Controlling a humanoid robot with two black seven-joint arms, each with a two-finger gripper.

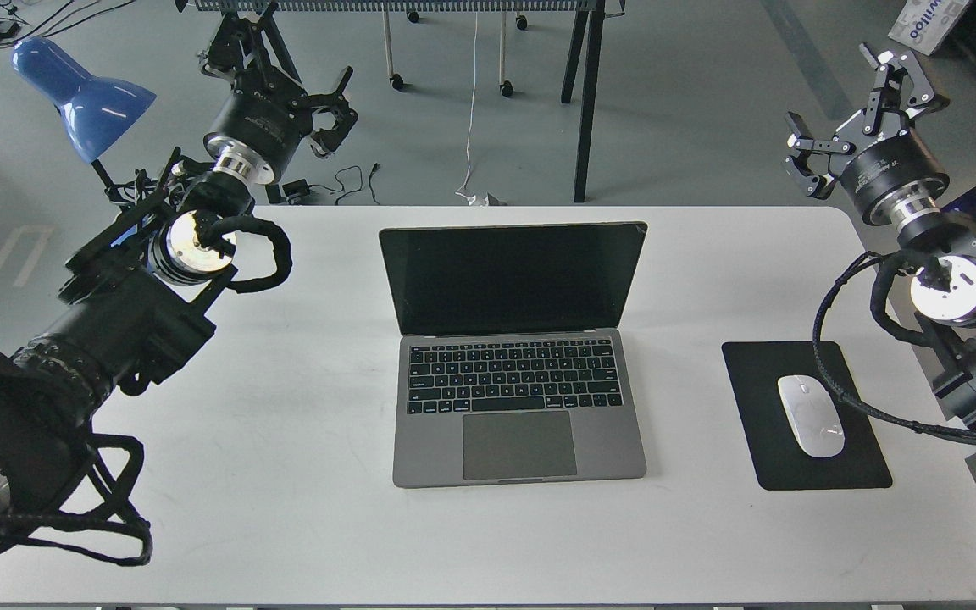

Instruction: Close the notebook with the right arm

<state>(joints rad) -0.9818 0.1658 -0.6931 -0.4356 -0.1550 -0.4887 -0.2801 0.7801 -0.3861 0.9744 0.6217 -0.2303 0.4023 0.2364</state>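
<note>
The notebook [515, 356] lies open in the middle of the white table [285, 424], its black screen upright and facing me, keys and trackpad showing. My right gripper [848, 106] is open and empty, raised past the table's far right corner, well right of the screen's top edge. My left gripper [285, 63] is open and empty, raised beyond the table's far left edge near the blue lamp. Neither gripper touches the notebook.
A black mouse pad [801, 415] with a white mouse [810, 415] lies right of the notebook. A blue lamp [81, 93] stands at the far left. A dark table leg [587, 102] and a hanging cable stand behind the table.
</note>
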